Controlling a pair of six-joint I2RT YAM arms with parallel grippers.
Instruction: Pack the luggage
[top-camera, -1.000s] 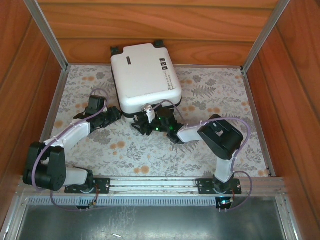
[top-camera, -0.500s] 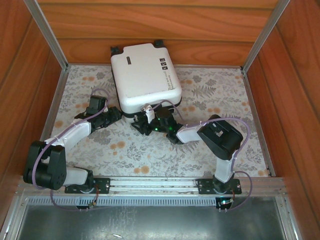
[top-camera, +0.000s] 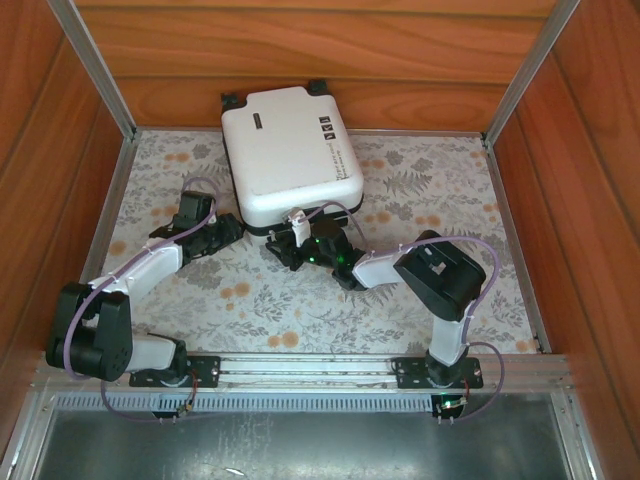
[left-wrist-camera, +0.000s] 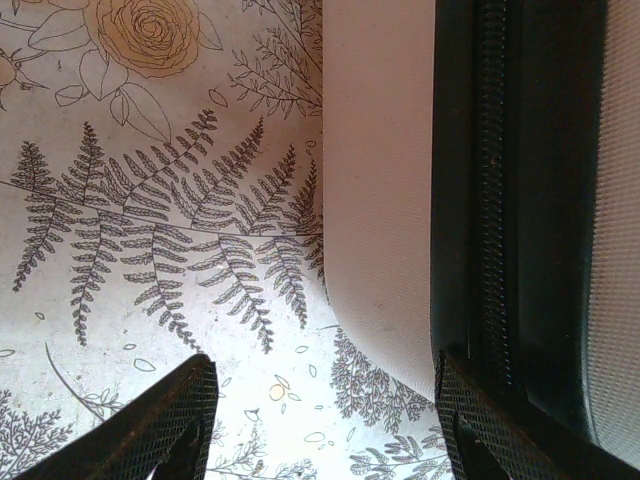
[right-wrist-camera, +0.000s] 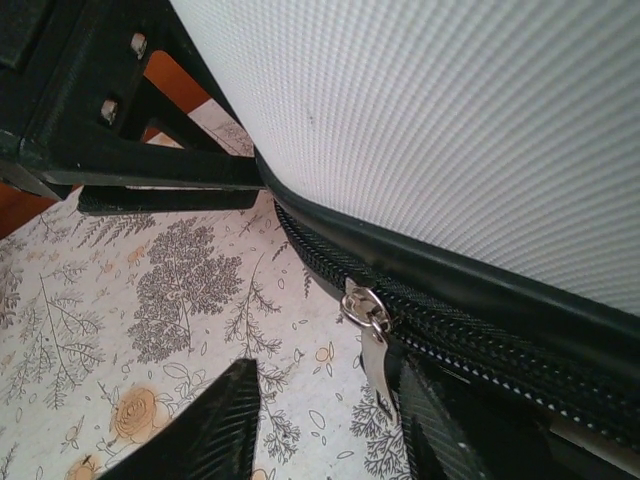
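Small white hard-shell rounded suitcase (top-camera: 285, 150) is seen lying flat on floral-patterned tabletop (top-camera: 260, 300), lid down, wooden back wall (top-camera: 400, 100) just behind the suitcase's wheel end. Left hand (left-wrist-camera: 325, 410) is held at the suitcase's near-left corner, fingers spread, shell edge and black zipper band between them; contact cannot be told. Right hand (right-wrist-camera: 325, 420) is set at the suitcase's near edge, fingers spread around silver zipper pull (right-wrist-camera: 375, 370), not yet pinched. Packing is judged nearly done: shell closed, zipping left. How much is zipped cannot be told.
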